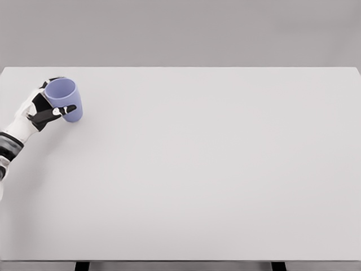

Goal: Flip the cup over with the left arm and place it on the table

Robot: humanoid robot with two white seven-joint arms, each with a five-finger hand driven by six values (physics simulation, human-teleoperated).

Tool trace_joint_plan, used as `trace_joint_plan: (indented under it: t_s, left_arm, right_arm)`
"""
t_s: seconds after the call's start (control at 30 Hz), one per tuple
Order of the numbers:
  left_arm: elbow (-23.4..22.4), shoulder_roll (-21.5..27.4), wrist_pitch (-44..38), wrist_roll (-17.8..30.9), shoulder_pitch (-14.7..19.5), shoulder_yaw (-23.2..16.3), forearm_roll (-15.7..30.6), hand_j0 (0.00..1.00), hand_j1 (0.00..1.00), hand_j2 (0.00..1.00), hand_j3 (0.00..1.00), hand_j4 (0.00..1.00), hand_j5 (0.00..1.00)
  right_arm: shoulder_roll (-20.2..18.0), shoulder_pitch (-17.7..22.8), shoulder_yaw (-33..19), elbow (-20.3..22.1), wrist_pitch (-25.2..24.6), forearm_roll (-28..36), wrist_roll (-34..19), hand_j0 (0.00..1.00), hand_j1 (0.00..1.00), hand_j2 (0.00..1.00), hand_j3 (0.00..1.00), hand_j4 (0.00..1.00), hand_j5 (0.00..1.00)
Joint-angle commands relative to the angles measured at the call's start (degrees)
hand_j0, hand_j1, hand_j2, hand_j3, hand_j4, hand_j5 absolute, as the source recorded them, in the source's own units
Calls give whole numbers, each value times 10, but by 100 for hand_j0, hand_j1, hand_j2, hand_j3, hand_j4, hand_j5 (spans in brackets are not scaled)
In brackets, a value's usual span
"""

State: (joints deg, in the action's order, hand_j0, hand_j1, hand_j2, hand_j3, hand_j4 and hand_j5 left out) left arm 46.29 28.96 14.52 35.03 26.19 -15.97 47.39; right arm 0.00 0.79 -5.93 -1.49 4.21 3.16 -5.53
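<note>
Left hand (40, 110) at far-left back of the white counter (214, 169), fingers wrapped round the lavender cup (66, 99), thumb (59, 111) across its front wall. Cup sits mouth-up, tilted a bit toward the cam, interior visible; can't tell if its base touches the counter. Right arm out of view.
</note>
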Motion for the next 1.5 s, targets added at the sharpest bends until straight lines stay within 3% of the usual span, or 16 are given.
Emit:
trace_joint_plan:
  t_s: [0.0,0.3,0.37,0.4,0.5,0.6,1.0,1.47]
  left_arm:
    - [-1,-1,-1,0,0,-1,2,36,36,36,36,36,36]
    - [-1,-1,10,0,-4,0,-16,36,36,36,36,36,36]
    - [-1,-2,10,0,-4,0,-16,44,44,44,44,44,44]
    - [-1,-2,11,0,-4,0,-16,55,55,55,55,55,55]
    - [-1,-1,12,0,-4,0,-19,76,76,76,76,76,76]
    - [0,-2,21,0,-4,0,-19,87,87,87,87,87,87]
    - [3,-1,27,0,-9,0,-19,99,99,99,99,99,99]
    - [6,4,38,0,-9,2,-17,100,100,100,100,100,100]
  right_arm:
    - [0,0,0,0,0,0,0,100,100,100,100,100,100]
    - [0,0,0,0,0,0,0,100,100,100,100,100,100]
    - [0,0,0,0,0,0,0,100,100,100,100,100,100]
    - [0,0,0,0,-1,0,0,100,100,100,100,100,100]
    - [0,0,0,0,0,0,0,100,100,100,100,100,100]
    - [0,0,0,0,0,0,0,100,100,100,100,100,100]
    - [0,0,0,0,-1,0,0,100,100,100,100,100,100]
    - [0,0,0,0,0,0,0,100,100,100,100,100,100]
